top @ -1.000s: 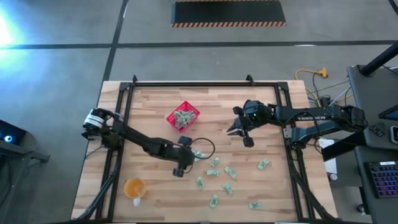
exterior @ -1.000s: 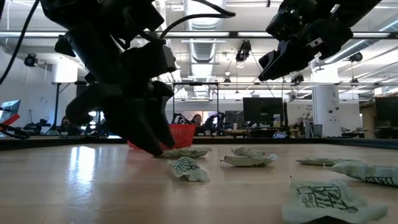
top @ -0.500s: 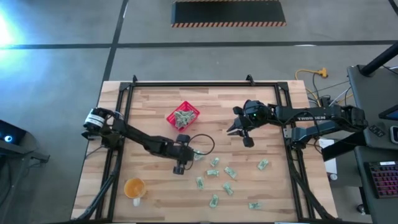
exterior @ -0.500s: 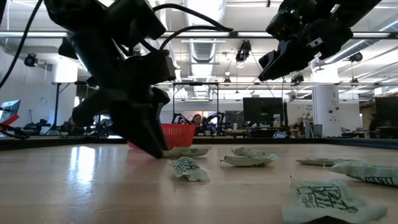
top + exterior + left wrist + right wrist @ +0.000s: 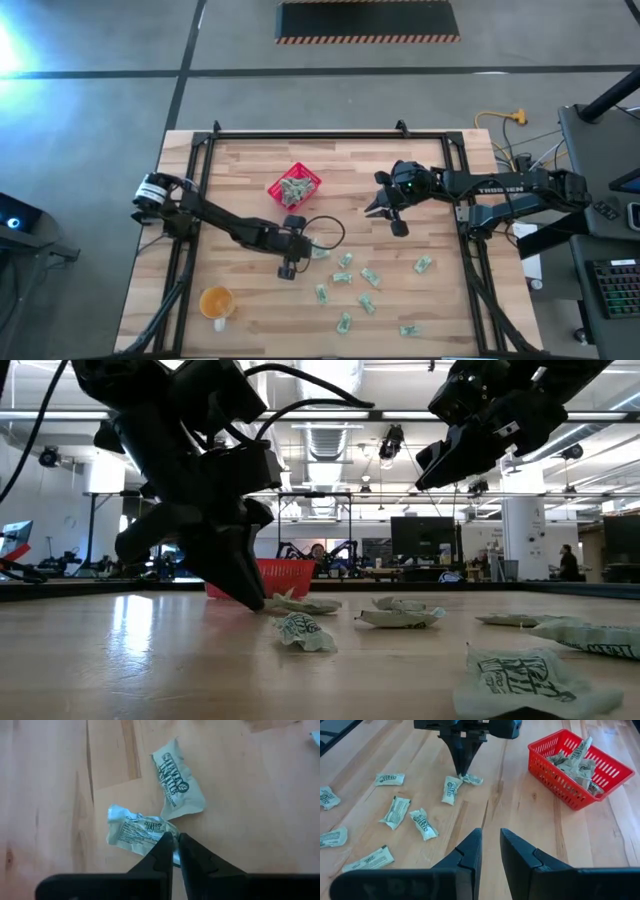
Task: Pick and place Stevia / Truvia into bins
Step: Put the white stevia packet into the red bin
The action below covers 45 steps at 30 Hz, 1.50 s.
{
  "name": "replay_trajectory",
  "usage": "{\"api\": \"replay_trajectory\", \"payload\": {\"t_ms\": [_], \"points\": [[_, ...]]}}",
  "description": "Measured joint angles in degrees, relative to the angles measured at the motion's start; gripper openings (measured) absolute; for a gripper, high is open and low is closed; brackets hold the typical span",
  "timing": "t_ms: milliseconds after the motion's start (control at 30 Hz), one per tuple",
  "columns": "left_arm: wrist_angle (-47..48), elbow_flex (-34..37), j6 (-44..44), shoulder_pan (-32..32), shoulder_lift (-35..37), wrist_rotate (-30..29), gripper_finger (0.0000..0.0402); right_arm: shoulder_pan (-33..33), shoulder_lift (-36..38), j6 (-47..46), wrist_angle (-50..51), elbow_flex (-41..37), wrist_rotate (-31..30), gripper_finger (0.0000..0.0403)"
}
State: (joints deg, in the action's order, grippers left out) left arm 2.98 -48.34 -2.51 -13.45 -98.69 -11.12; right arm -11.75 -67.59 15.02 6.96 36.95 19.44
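Pinching a crumpled packet (image 5: 137,832) against the counter (image 5: 240,170), my left jaws are nearly closed on its edge, their tips down at the wood just in front of the red basket (image 5: 294,187). A second packet (image 5: 177,787) lies touching the pinched one. The basket already carries a heap of packets and sits toward the back of the counter, left of the middle. More loose packets (image 5: 366,276) are scattered on the near side, toward my right. My right jaws hang above the counter, well apart from the basket, fingers (image 5: 462,852) a little apart and grasping nothing. An orange cup (image 5: 216,301) stands at the near left corner.
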Motion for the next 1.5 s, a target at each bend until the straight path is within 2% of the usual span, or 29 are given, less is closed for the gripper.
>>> {"api": "replay_trajectory", "payload": {"t_ms": [67, 367, 767, 1033, 1267, 1500], "points": [[0.15, -0.14, -0.89, 0.00, 0.54, -0.83, 0.0008, 0.00, 0.00, 0.07, 0.00, 0.00, 0.00, 0.0059], [1.82, -0.28, -0.83, -0.15, 4.62, -11.14, 0.0002, 0.00, 0.00, 0.20, 0.03, 0.00, 0.00, 0.0059], [13.11, -0.04, -0.90, 1.55, 11.92, -23.54, 0.0002, 0.00, 0.00, 0.18, -0.04, 0.00, 0.00, 0.0059], [16.46, 0.88, -3.49, 8.05, 17.08, -23.94, 0.0002, 0.00, 0.00, 0.18, -0.33, -0.02, 0.00, 0.0059], [15.24, 3.59, -4.88, 16.43, 16.60, -23.44, 0.0002, 0.00, 0.00, 0.18, -0.35, -0.02, 0.00, 0.0059], [15.45, 3.58, -3.88, 17.49, 15.67, -21.39, 0.0002, 0.00, 0.00, 0.40, -0.38, -0.02, 0.00, 0.0059]]}}
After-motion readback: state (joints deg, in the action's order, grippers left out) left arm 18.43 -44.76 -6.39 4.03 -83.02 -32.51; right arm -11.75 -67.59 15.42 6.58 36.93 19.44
